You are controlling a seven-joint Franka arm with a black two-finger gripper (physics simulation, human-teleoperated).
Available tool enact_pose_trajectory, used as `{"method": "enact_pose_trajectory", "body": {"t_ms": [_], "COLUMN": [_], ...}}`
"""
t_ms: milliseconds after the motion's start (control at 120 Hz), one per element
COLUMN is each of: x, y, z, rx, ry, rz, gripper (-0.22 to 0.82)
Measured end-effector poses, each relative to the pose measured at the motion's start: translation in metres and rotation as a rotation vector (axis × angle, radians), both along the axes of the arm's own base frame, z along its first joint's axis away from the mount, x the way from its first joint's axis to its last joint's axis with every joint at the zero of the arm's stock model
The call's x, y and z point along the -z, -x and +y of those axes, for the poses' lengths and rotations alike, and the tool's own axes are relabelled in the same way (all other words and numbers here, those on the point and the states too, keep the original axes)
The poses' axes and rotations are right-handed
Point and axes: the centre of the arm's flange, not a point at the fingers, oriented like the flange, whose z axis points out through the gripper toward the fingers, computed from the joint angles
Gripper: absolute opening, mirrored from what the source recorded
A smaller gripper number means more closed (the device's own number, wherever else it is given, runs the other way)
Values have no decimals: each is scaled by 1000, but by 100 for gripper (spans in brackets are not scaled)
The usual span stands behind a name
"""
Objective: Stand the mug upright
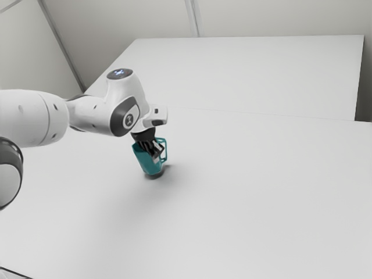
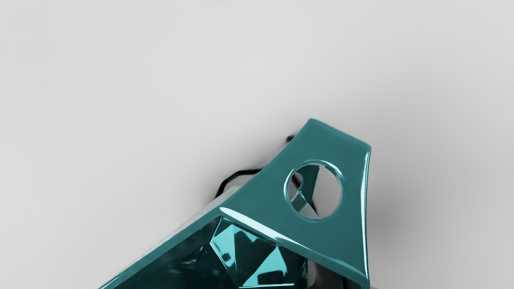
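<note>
In the exterior view my gripper points down at the upper part of the teal mug, beside its handle. The mug leans slightly, mouth upward and base low over the table, its handle toward the exterior view's right. Whether the base touches the table I cannot tell. The wrist view has the mug close up, with the round hole of its handle and part of its faceted inside. My gripper is shut on the mug's wall near the handle, one finger inside; the fingertips are mostly hidden.
The white table extends around the mug on all sides. Its far edge and a pale wall lie at the back of the exterior view. A thin dark line crosses the near left corner.
</note>
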Motion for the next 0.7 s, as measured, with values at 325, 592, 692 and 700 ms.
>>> {"method": "enact_pose_trajectory", "body": {"t_ms": [325, 592, 692, 700], "x": [19, 4, -26, -29], "y": [-5, -1, 4, 4], "z": [4, 2, -2, -2], "rx": [-46, -40, -26, -25], "ry": [14, 35, 56, 57], "rz": [-1, -18, -50, -53], "gripper": [-14, 37, 46, 46]}}
